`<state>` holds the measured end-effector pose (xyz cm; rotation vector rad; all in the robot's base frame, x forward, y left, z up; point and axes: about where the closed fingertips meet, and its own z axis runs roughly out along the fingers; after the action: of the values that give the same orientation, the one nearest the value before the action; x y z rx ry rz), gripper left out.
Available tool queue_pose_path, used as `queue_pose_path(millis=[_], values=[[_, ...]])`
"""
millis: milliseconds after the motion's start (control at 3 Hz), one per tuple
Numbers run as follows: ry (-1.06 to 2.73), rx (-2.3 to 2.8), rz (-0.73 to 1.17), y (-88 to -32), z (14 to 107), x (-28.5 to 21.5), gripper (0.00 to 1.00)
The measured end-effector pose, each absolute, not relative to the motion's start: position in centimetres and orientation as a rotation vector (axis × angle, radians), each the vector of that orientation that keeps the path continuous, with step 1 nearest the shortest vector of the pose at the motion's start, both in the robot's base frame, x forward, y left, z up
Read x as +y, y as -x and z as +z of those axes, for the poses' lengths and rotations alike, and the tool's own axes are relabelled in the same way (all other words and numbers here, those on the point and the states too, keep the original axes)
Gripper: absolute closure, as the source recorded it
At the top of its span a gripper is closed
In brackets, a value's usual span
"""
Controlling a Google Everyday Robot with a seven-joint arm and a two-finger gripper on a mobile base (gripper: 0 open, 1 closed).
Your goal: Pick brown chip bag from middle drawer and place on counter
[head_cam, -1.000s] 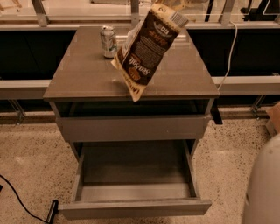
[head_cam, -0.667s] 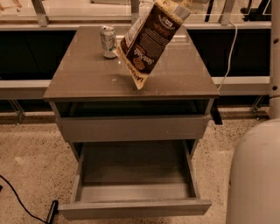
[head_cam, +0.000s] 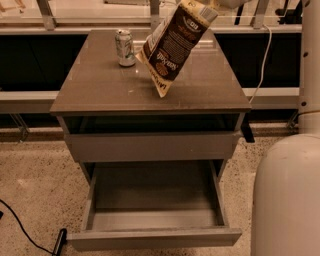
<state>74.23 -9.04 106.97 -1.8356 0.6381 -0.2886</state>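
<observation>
Item: gripper (head_cam: 220, 4), pale two-finger end effector, mostly cut off by the upper edge of the camera view; it was opening at the cream-white top end of the crinkly dark-brown chip bag (head_cam: 172, 47), with little of its own form showing. The bag hung slantwise below and to the left of the gripper, its lower corner low over the glossy gray-brown counter (head_cam: 100, 90). Whether that corner touched the slab could not be told. The hold at one end probably explained the slant, since the bag's length swung free beneath the grip. Item: wide shallow gray middle drawer (head_cam: 150, 192), far below the gripper and nearer the camera, pulled fully out with its flat bottom bare; it stood open because the bag had been lifted from it. Item: green-and-silver soda can (head_cam: 125, 47), upright on the counter, left of the gripper and just beside the bag's left edge but apart from it; the release called for setting the bag down clear of it. Item: plain gray drawer front (head_cam: 150, 146), closed, directly under the counter's lip. Item: rounded white robot body (head_cam: 287, 195), below and to the right of the gripper. Status, as judged: pick done, placing under way, release begun.
</observation>
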Motion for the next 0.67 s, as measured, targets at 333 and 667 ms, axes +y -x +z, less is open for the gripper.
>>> queue_pose_path(millis=[333,667], values=[[1.837,0.635,-0.280,-74.42,106.66,-8.56,0.28],[1.839,0.633,-0.275,-74.52,106.47,-8.25,0.05]])
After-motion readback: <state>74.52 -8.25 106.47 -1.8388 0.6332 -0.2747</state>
